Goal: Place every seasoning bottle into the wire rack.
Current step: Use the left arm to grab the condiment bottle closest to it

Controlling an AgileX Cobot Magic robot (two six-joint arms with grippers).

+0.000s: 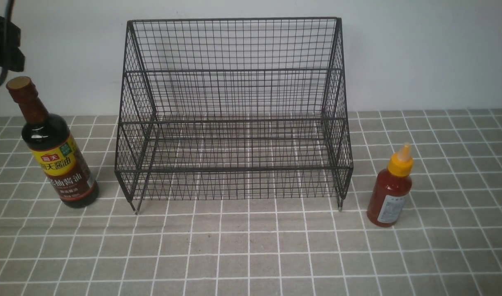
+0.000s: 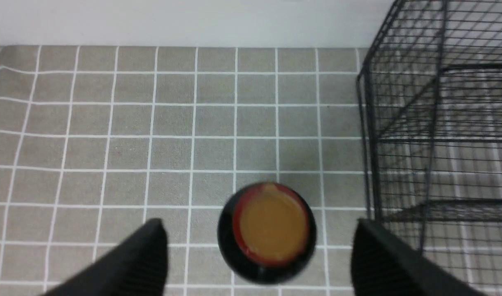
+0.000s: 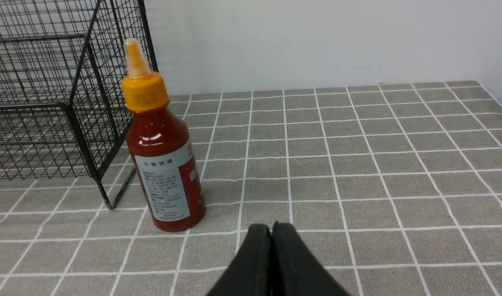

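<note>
blk wire rack [image 1: 234, 70], red sauce btl [image 1: 389, 193], grey grid cloth [image 1: 251, 255]

soy sauce bottle [image 2: 269, 230] blurred, left pincer [image 2: 257, 225] cropped

Black left gripper [image 2: 259, 232] with ridged finger faces, smooth tapered black right gripper [image 3: 270, 227], black cable [image 1: 5, 68] looping off dark housing [image 1: 2, 41]
</note>
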